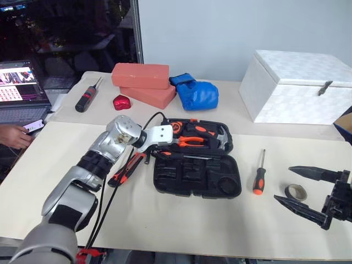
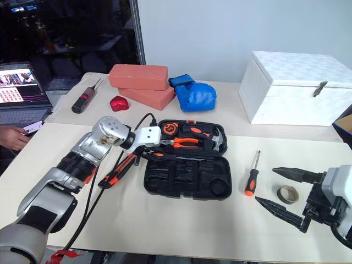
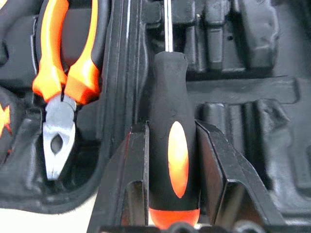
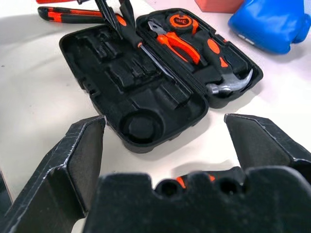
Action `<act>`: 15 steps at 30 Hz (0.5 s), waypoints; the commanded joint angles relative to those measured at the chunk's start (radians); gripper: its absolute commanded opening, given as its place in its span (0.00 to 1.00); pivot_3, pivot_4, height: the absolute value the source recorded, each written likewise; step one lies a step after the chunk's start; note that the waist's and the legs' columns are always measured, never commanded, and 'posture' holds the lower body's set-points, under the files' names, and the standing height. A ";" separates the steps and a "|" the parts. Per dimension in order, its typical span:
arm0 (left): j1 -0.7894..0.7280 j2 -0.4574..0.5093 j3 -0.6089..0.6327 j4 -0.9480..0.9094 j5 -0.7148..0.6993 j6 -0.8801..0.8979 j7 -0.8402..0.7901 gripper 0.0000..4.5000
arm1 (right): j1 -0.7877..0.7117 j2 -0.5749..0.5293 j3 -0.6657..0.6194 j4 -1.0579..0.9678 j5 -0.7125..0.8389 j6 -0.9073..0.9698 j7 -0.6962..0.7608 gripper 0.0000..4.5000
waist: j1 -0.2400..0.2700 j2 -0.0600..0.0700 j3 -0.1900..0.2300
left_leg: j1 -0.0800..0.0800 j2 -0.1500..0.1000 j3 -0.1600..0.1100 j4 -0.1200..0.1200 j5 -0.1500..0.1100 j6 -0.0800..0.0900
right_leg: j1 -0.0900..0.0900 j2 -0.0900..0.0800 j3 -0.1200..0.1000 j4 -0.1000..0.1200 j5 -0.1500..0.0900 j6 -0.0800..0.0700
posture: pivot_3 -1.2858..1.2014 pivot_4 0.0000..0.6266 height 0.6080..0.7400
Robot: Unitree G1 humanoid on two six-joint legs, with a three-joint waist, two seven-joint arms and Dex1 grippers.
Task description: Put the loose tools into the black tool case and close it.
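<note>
On the pale table [image 1: 181, 220] the black tool case [image 1: 197, 176] lies wide open, near the middle. Its rear half holds orange-handled pliers [image 1: 191, 141], a hammer [image 1: 220, 140] and a tape measure [image 1: 176, 127]. Its front half shows bare moulded recesses.

The left gripper [image 3: 171, 160] is over the case, at the left end by the hinge line. Its two black fingers [image 3: 133, 165] are clamped on the handle of an orange-and-black screwdriver [image 3: 172, 145], and the thin shaft of this tool points away along the hinge line of the case, as the left wrist view shows.

The right gripper [image 1: 308, 190] is at the right side of the table, with its fingers spread wide apart and nothing between them. Between these fingers, on the table, lies the greyish tape ring [image 1: 296, 192]. Just left of it lies a second small screwdriver [image 1: 259, 176], well apart from the case's right edge.

Left of the case, beside the left arm, lies a utility knife [image 1: 125, 169] with orange and black body.

Behind the case stand two red bricks [image 1: 144, 82], a blue boxing glove [image 1: 193, 92], a small red object [image 1: 121, 102] and a white box [image 1: 297, 85]. A larger black-and-red screwdriver [image 1: 88, 96] lies at the far left. At the left edge a laptop [image 1: 19, 85] is seen, and a person's hand [image 1: 14, 136] holding a phone.
</note>
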 commanded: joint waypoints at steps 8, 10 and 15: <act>-0.054 -0.031 0.047 0.054 0.042 -0.009 -0.010 0.53 | -0.020 -0.011 -0.026 -0.023 0.015 0.007 0.015 1.00 | -0.001 0.000 0.000 | 0.001 -0.001 -0.002 0.001 0.000 0.000 | 0.002 0.000 0.000 0.000 0.000 0.000 | 0.52 0.24 1.00; -0.041 -0.014 0.106 -0.025 -0.022 0.059 -0.046 0.68 | -0.020 -0.009 -0.027 -0.024 0.015 0.007 0.019 1.00 | -0.001 0.000 0.000 | 0.002 -0.001 -0.002 0.001 0.001 0.001 | 0.005 0.000 0.000 0.000 0.000 0.000 | 0.52 0.24 1.00; 0.031 -0.001 0.243 -0.212 -0.183 0.311 -0.057 0.52 | -0.032 0.004 -0.013 -0.013 0.005 0.000 0.008 1.00 | -0.005 0.001 0.000 | 0.001 -0.001 -0.003 0.001 0.001 0.001 | 0.004 0.000 0.000 0.000 0.000 0.001 | 0.52 0.24 1.00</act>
